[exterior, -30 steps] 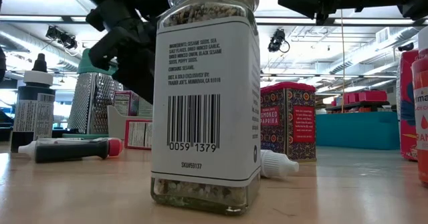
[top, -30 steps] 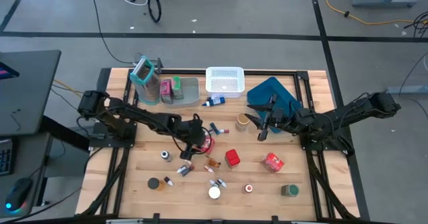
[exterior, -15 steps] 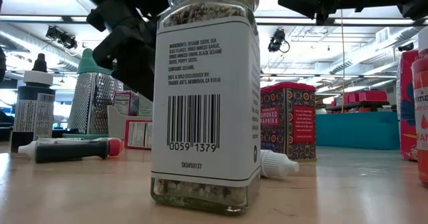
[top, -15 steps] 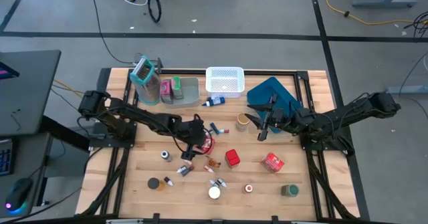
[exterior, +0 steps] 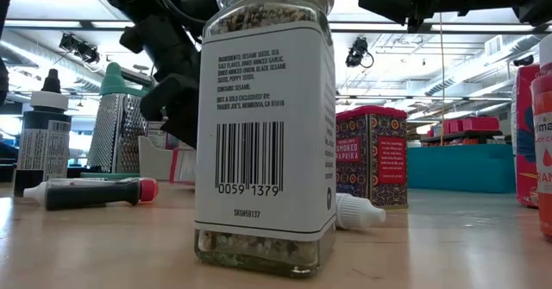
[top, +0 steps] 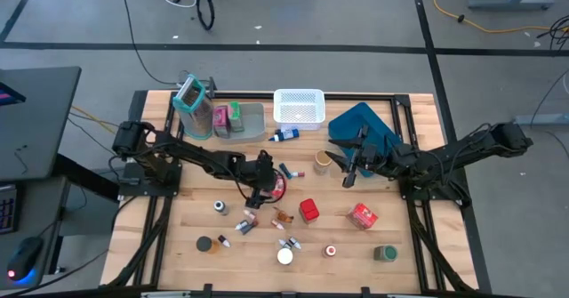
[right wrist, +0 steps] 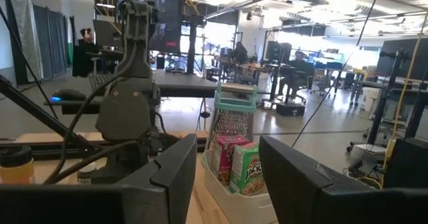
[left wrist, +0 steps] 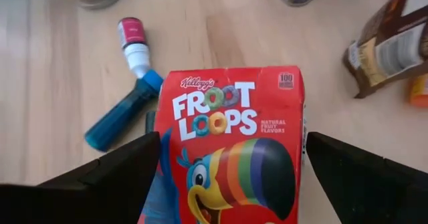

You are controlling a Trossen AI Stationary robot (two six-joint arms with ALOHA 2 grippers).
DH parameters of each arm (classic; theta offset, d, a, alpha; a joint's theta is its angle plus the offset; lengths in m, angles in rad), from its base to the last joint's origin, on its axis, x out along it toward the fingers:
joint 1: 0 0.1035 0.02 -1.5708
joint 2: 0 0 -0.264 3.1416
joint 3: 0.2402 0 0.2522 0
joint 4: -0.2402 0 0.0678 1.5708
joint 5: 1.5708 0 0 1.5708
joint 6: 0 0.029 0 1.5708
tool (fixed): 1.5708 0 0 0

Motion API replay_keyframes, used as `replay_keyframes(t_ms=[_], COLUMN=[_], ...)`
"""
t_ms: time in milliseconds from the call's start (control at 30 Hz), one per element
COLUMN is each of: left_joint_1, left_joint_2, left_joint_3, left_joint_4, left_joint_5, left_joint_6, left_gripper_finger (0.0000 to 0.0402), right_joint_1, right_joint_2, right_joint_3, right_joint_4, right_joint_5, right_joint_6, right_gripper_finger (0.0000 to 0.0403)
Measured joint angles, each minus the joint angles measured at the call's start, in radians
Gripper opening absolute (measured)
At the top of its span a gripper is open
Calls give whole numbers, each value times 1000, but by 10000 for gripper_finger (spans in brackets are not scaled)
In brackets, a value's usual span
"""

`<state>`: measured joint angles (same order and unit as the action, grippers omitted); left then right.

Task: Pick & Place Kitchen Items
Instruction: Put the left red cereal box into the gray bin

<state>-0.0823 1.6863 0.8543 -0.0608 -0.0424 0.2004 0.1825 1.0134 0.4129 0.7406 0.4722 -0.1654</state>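
Your left gripper (top: 260,188) is hovering over the middle of the surface (top: 178,236) with its fingers (left wrist: 100,177) spread wide on either side of the red Froot Loops carton (left wrist: 234,144), which is lying flat on the wood; the fingers are standing clear of the carton's edges, gripping nothing. Just beside the carton, a blue tube (left wrist: 120,117) and a small white-capped bottle (left wrist: 134,43) are lying on the surface. Your right gripper (top: 348,172) is waiting above the surface near the blue tray (top: 378,124), its fingers (right wrist: 294,177) parted with nothing between them. The other kitchen items are sitting scattered across the front half of the surface: a red smoked paprika tin (exterior: 371,155), a red can (top: 362,215), a seasoning jar (exterior: 263,125) close to the low camera, and a green and a pink carton (right wrist: 237,164) standing in the clear bin (top: 253,120).
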Motion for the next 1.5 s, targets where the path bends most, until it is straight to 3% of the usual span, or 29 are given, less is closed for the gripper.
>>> replay_keyframes(t_ms=[433,567,767,1100,1333,1500], left_joint_1=[22,21,22,21,23,28], left_joint_2=[0,-2,-2,-2,-3,-3], left_joint_3=[-2,-2,-2,-2,-2,-2], left_joint_4=[18,30,56,140,153,157], left_joint_5=[-45,-15,-217,-198,-283,-299], left_joint_6=[47,68,78,-26,-111,-62], left_gripper_finger=[385,385,385,385,385,385], right_joint_1=[0,0,0,0,0,0], right_joint_2=[0,0,0,0,0,0], right_joint_3=[0,0,0,0,0,0], right_joint_4=[0,0,-1,-1,-1,-1], right_joint_5=[0,0,0,0,0,-1], right_joint_6=[0,-1,-7,-3,-3,-11], right_gripper_finger=[173,173,173,173,173,173])
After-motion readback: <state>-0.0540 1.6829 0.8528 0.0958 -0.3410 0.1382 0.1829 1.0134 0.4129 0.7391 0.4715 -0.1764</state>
